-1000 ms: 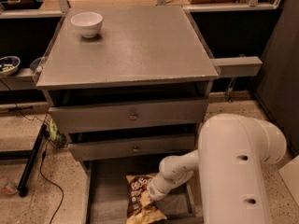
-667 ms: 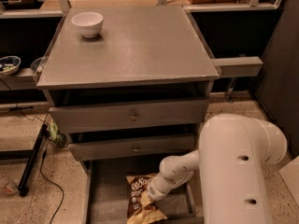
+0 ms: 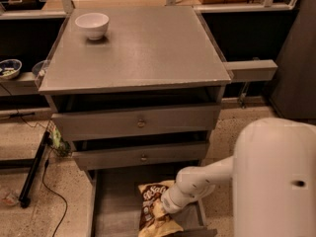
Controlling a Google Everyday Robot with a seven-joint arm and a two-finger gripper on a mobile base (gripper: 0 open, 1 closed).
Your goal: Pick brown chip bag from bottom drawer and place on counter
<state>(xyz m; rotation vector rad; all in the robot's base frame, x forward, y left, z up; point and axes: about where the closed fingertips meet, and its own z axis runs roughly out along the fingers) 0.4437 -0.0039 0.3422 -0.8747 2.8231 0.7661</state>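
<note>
The grey wooden bottom drawer [image 3: 116, 206] of the cabinet is pulled far out. It is a wide flat tray with low sides, and one thing lies in it: a crinkly dark brown chip bag [image 3: 150, 197] with white lettering and yellow-tan ends, lying lengthwise toward the drawer's right half. The white arm's end effector [image 3: 166, 204] is down inside the drawer, against the bag's right edge; it is clamped on the bag.

The two knobbed grey drawers above it, the upper drawer [image 3: 138, 123] and the middle drawer [image 3: 143, 157], stand slightly out, and their insides are in shadow. On the flat grey speckled worktop [image 3: 148, 53] a round white bowl [image 3: 92, 24] stands upright near the far left corner, well apart from the bag. On a dark side shelf at the left, a small patterned bowl [image 3: 9, 68] holds something pale, too small to tell.
</note>
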